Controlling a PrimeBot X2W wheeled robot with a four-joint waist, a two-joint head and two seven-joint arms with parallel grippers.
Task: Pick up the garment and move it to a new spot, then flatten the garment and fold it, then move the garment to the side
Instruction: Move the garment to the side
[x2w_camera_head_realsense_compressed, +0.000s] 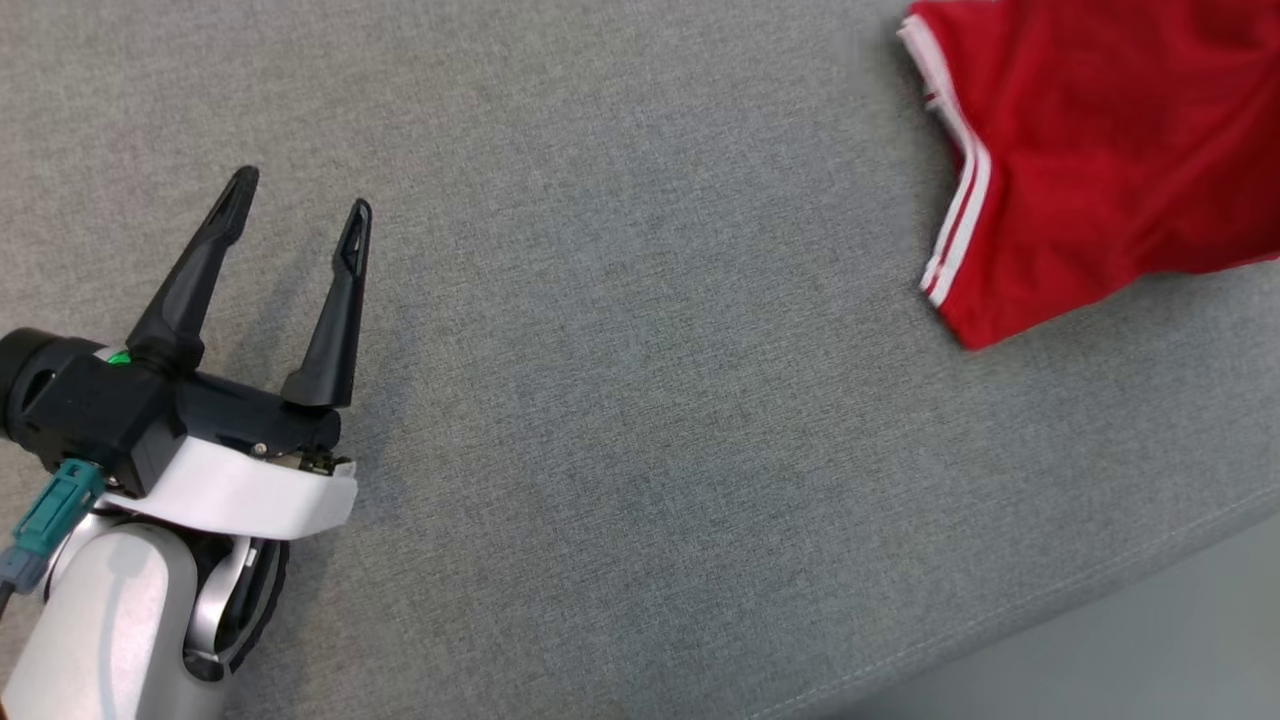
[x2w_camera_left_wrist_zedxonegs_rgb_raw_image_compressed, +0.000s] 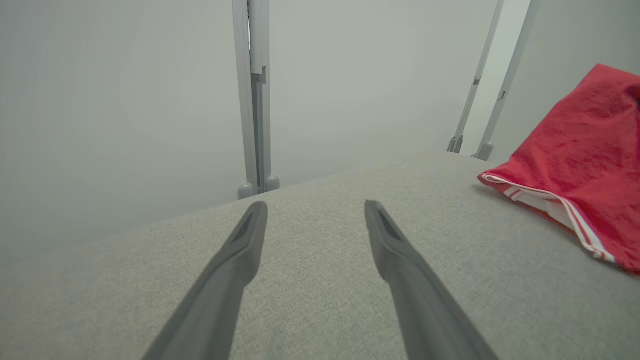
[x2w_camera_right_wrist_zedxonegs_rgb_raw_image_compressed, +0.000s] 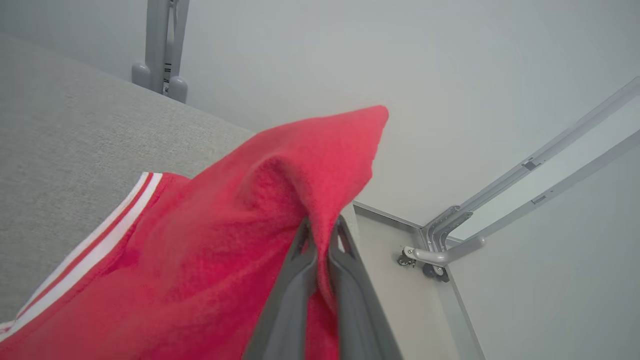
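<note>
The garment (x2w_camera_head_realsense_compressed: 1100, 150) is red with white stripes along one edge and lies at the upper right of the grey padded table (x2w_camera_head_realsense_compressed: 640, 400). My right gripper (x2w_camera_right_wrist_zedxonegs_rgb_raw_image_compressed: 321, 227) is shut on a fold of the red garment (x2w_camera_right_wrist_zedxonegs_rgb_raw_image_compressed: 225, 240), lifting that part into a peak above the table. At the lower left of the head view, my left gripper (x2w_camera_head_realsense_compressed: 300, 195) is open above bare table with nothing between its fingers. The garment (x2w_camera_left_wrist_zedxonegs_rgb_raw_image_compressed: 580, 160) rises at the right of the left wrist view, apart from my left gripper (x2w_camera_left_wrist_zedxonegs_rgb_raw_image_compressed: 315, 207).
The table's front edge (x2w_camera_head_realsense_compressed: 1000, 620) runs diagonally at the lower right, with pale floor beyond it. Grey frame posts (x2w_camera_left_wrist_zedxonegs_rgb_raw_image_compressed: 255, 100) stand past the far edge. A caster wheel (x2w_camera_right_wrist_zedxonegs_rgb_raw_image_compressed: 432, 270) and metal rails stand on the floor at the right.
</note>
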